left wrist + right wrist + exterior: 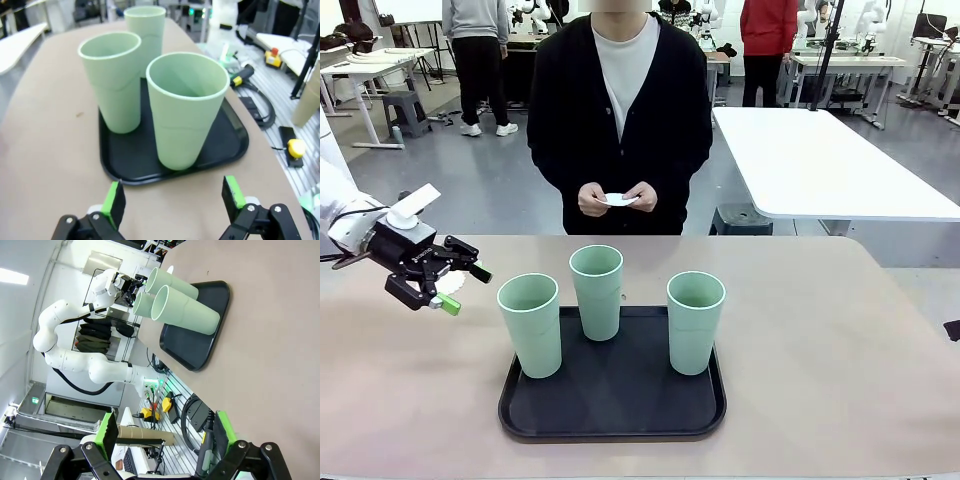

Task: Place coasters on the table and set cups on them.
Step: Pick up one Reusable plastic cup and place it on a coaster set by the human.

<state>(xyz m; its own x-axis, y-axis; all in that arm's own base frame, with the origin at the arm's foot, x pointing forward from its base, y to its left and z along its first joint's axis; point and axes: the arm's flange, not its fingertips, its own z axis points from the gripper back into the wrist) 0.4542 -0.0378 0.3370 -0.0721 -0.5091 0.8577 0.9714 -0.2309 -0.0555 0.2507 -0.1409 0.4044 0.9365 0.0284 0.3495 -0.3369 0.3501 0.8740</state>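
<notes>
Three cups stand on a black tray at the near middle of the table. The left gripper hovers just left of the tray, jaws spread and empty. The right gripper is spread too. At the far side, a person's hands pinch a white coaster.

Pale mint-green cups, black tray, tan-beige table, white coaster, black left claw with green pads
</notes>
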